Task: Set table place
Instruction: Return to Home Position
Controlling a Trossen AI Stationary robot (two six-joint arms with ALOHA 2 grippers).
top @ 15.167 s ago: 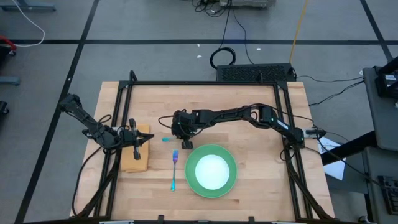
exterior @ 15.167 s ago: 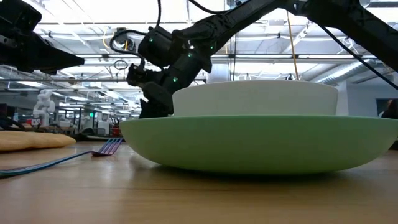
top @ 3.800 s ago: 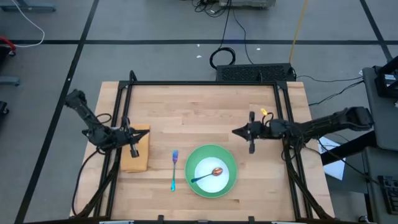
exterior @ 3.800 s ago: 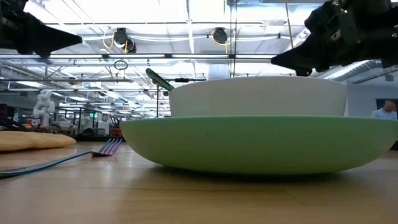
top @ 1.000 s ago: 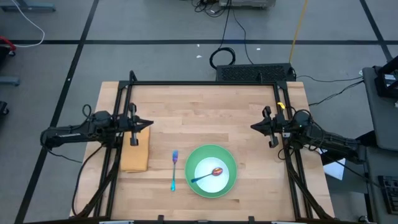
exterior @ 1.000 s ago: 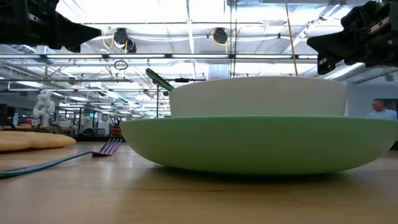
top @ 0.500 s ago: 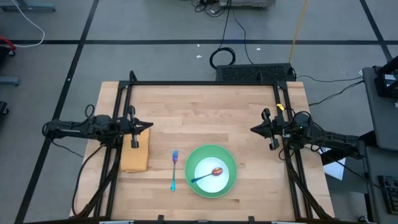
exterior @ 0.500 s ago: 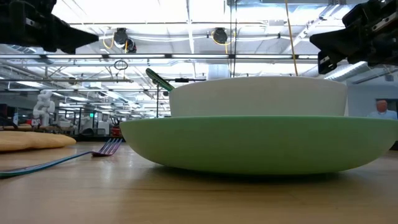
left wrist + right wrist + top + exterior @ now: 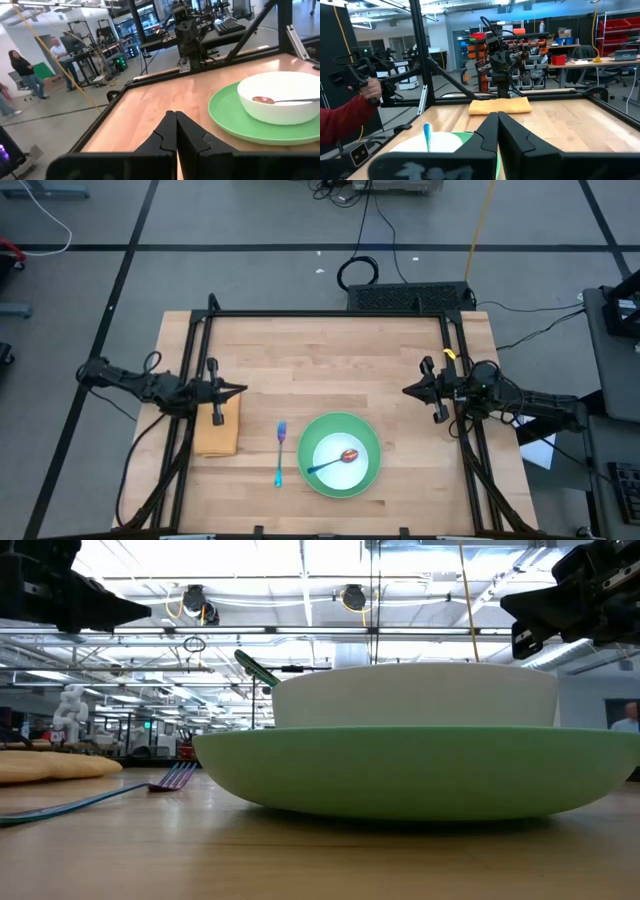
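A green plate [image 9: 341, 476] lies on the table [image 9: 330, 350] near its front edge, with a white bowl [image 9: 345, 456] on it. A blue-handled spoon [image 9: 327, 464] lies in the bowl, its handle over the rim. A blue-handled fork [image 9: 280, 453] lies left of the plate. A tan folded cloth [image 9: 219, 430] lies at the table's left. My left gripper [image 9: 240, 391] is shut and empty above the cloth's far end. My right gripper [image 9: 408, 390] is shut and empty at the table's right side.
A black metal frame [image 9: 330, 313] edges the table. People stand in the room beyond the table [image 9: 22, 70]; a red-sleeved hand [image 9: 367, 90] holds a device off the table's side. The middle and far part of the tabletop [image 9: 330, 365] is bare wood.
My left arm has risen a little, its gripper staying shut above the cloth's far end. My right arm has drawn back to the table's right side.
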